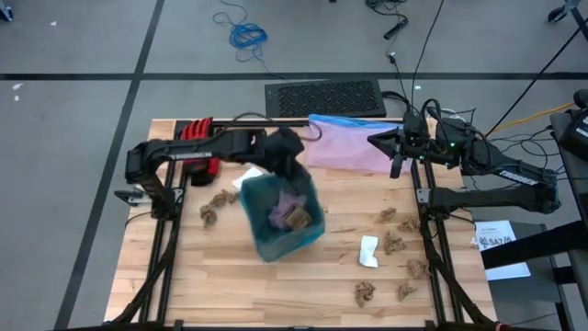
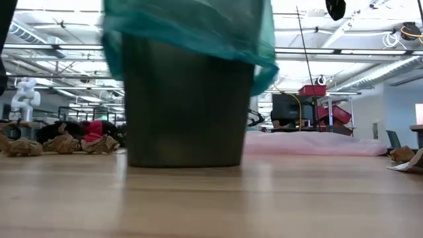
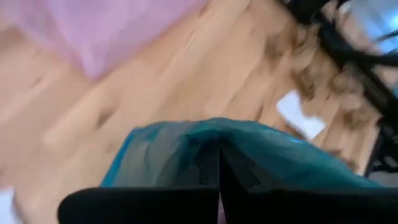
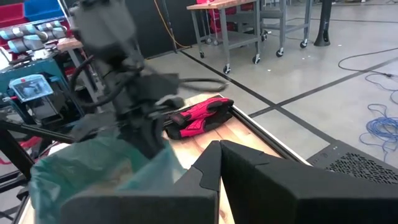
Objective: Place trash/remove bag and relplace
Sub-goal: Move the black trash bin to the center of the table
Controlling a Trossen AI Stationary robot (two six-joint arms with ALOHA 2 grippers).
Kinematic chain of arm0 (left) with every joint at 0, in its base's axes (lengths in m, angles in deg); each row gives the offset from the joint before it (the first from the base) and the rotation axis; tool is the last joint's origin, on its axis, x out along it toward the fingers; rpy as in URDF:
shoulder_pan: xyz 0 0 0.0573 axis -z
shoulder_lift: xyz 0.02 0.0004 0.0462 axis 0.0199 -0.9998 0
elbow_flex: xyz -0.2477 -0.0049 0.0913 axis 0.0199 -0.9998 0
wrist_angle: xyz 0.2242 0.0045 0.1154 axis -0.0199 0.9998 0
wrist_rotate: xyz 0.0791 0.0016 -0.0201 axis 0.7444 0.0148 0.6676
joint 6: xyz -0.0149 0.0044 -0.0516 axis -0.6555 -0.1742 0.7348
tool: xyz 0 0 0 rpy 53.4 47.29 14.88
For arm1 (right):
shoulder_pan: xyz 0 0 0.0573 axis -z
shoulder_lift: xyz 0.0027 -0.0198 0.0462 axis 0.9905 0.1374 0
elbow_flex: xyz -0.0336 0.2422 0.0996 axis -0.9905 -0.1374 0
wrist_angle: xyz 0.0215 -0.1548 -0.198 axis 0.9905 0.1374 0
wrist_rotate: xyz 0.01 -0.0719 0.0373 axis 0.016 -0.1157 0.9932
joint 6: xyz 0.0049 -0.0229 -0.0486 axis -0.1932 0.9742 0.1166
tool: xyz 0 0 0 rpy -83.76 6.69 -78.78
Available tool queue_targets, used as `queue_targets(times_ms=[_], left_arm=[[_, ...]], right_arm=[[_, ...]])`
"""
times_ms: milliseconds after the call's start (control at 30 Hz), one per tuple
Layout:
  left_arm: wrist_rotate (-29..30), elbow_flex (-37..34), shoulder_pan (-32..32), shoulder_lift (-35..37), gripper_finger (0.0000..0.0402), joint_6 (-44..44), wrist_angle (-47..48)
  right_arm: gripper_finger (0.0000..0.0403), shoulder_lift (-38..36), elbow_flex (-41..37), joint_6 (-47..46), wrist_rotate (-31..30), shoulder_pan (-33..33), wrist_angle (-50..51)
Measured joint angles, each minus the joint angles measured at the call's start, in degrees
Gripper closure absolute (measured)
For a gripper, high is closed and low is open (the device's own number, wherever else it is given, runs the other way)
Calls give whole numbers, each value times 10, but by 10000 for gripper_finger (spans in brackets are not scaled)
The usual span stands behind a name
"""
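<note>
gripping the bag (image 1: 276, 216), left tool (image 3: 219, 167) closed.

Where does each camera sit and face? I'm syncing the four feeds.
High: overhead, angled down; both arms, teal bag in its bin.
Low: table height, level across; bin, bits of the arms at the upper edges.
Left wrist: on left arm; left gripper shut on the bag's rim.
Right wrist: on right arm; right gripper shut, facing the left arm.
All share the bag.

the white paper sheet (image 1: 499, 241) carries dark print too small to read.
</note>
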Motion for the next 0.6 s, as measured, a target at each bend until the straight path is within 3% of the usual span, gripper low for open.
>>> queue_targets(times_ms=[100,233,367,500,600], left_arm=[[-22,9,-24,0,401,-18,-10],[-12,90,-41,2,401,-79,75],[38,206,-57,4,401,-140,228],[100,294,-79,4,402,-138,419],[143,289,-95,23,402,-124,426]], right_arm=[[403,0,0,-1,0,0,0],[403,0,0,-1,0,0,0],[403,0,0,0,-2,0,-10],[403,0,0,-42,-43,0,-31],[403,1,0,-58,-65,0,-38]])
